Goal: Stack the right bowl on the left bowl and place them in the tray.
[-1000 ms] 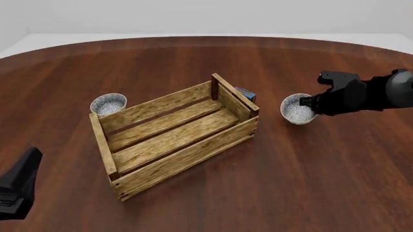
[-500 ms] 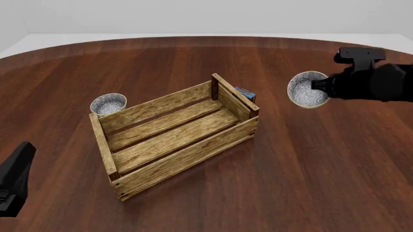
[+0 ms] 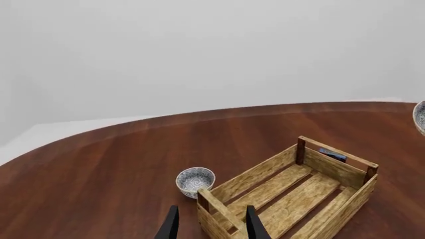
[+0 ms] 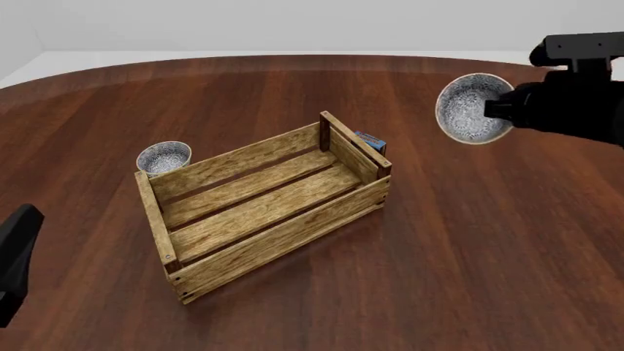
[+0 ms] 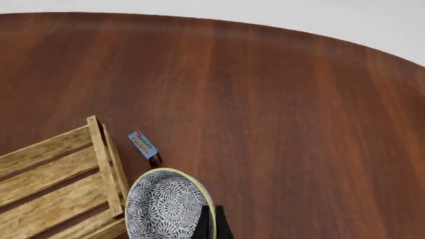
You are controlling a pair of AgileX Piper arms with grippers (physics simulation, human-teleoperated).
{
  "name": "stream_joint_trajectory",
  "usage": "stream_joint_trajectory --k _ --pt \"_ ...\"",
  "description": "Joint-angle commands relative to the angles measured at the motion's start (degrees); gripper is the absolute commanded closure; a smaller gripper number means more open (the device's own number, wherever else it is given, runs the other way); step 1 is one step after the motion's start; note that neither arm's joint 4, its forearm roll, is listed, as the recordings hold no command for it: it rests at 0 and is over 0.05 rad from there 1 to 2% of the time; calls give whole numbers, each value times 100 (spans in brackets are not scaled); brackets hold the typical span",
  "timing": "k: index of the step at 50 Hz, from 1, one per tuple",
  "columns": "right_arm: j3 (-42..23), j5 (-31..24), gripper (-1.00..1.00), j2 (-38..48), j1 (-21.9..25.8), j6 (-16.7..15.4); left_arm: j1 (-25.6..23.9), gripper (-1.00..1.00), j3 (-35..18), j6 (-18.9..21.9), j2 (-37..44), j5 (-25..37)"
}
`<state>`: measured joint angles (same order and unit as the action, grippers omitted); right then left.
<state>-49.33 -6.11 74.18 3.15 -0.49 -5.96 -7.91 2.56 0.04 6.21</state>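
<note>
Right fingers [image 5: 211, 224] clamped on rim of right bowl [image 4: 473, 108], bowl held in the air, tipped on edge, patterned inside facing camera in front view. Left fingers [image 3: 211, 224] spread apart, gripping nothing, low at near left edge of surface [image 4: 292, 88].

Left bowl [image 4: 164, 157] upright on surface, just beside far left corner of tray [image 4: 263, 212], outside it. Tray empty.

Step in hand, as judged: carry right bowl over to left bowl. Best done by keeping height until past tray walls, levelling bowl so opening faces up, centring over left bowl, then lowering straight down before letting go.

In the way: tray sits between the two bowls, corner posts stick up. Small blue box [image 4: 372, 140] against tray's right end, off the path if carried high. Left arm [image 4: 14, 256] well clear of route.
</note>
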Motion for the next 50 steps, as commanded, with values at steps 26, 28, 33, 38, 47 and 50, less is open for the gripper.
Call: stream_joint_trajectory --k 26,28,33,38,47,50 --pt "-33 186 100 -822 985 -309 -1140 -100 -1008 353 914 -350" --pt "-63 213 100 -847 1065 -272 -1202 -100 -1121 392 1162 -497" --pt "-186 187 100 -763 1150 -296 -1339 -100 -1254 452 1495 -719" --pt "-397 152 100 -652 1243 -244 -1443 -100 -1565 482 1876 -822" --pt "-626 189 100 -526 1436 -262 -1682 -100 -1941 501 2454 -1038" --pt "-661 244 100 -471 1475 -288 -1823 -100 -2228 496 2804 -1052"
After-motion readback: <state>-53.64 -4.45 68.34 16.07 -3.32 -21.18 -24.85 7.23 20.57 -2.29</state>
